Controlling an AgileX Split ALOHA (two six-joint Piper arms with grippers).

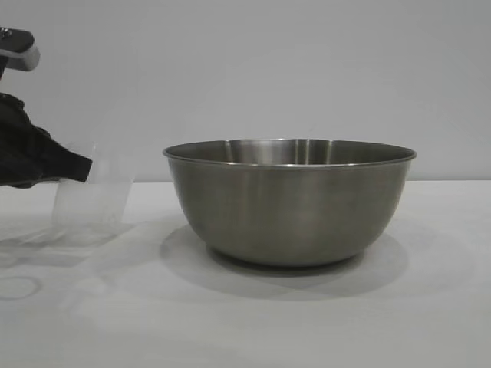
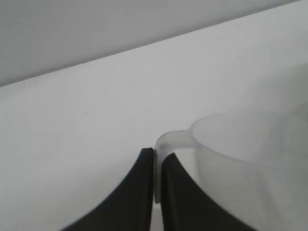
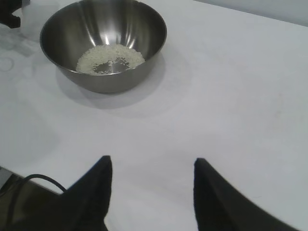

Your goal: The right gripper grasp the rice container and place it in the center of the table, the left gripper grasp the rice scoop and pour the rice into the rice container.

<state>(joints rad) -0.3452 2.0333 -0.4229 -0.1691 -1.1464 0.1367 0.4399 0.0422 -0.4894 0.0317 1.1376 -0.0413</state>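
While rice scoop (image 1: 92,188) stands left of rice container (image 1: 290,203), left gripper (image 2: 155,168) pinches handle.

Rice (image 3: 110,59) in rice container (image 1: 290,201) — rice scoop (image 1: 93,192) left.

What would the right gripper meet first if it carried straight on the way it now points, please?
Probably bare table: the right gripper points down at open tabletop, with the rice container farther off to one side, though depth is hard to judge.

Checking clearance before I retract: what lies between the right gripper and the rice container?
Nothing: in the right wrist view, only bare table lies between the right gripper and the rice container.
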